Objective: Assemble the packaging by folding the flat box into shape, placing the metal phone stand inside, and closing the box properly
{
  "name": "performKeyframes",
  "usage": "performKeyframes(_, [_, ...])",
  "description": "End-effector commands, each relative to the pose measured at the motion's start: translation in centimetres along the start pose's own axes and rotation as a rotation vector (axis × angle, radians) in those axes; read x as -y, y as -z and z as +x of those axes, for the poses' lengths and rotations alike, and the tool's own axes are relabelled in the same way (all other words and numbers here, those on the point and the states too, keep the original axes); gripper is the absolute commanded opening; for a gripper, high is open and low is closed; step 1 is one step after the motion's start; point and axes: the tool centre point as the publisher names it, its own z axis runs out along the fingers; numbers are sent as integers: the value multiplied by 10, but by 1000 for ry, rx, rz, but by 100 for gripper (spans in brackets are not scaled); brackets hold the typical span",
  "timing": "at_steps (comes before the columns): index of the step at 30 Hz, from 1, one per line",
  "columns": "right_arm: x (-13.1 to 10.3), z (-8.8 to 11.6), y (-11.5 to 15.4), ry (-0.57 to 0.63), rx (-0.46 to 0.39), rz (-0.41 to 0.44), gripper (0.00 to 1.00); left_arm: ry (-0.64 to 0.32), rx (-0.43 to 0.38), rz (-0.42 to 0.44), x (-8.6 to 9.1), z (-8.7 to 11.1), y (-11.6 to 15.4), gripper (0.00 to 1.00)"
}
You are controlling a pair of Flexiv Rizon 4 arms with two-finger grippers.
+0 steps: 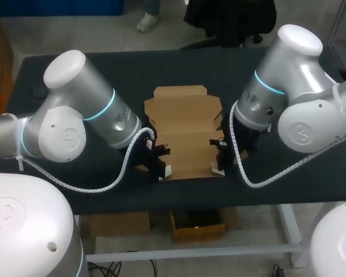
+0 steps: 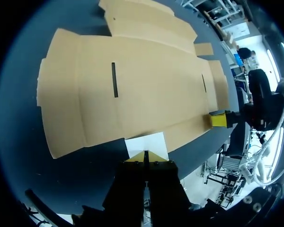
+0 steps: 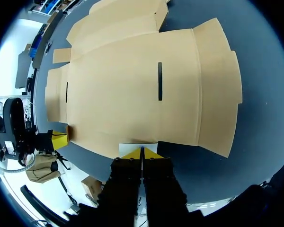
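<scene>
You can read no text, number or label: the flat box (image 1: pixel 184 135) is blank, the round mark (image 1: pixel 62 137) on each arm illegible.

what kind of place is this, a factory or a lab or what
Most likely a robotics lab or test bench rather than a production line: the left arm and right arm share one dark table, with a single flat cardboard box laid out between them.

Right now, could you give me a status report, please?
Left tool and right tool shut, at near edge of flat brown cardboard box. Box lies unfolded on black table. Nothing in the way.
</scene>
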Motion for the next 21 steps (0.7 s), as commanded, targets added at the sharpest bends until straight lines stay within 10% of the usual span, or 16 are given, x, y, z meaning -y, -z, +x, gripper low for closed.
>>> performKeyframes(1, [1, 1, -1, 0, 3, 3, 0, -3, 2, 6, -2, 2, -2, 0])
performKeyframes(21, [3, -2, -13, -12, 8, 23, 0, -34, 17, 26, 0, 6, -19, 0])
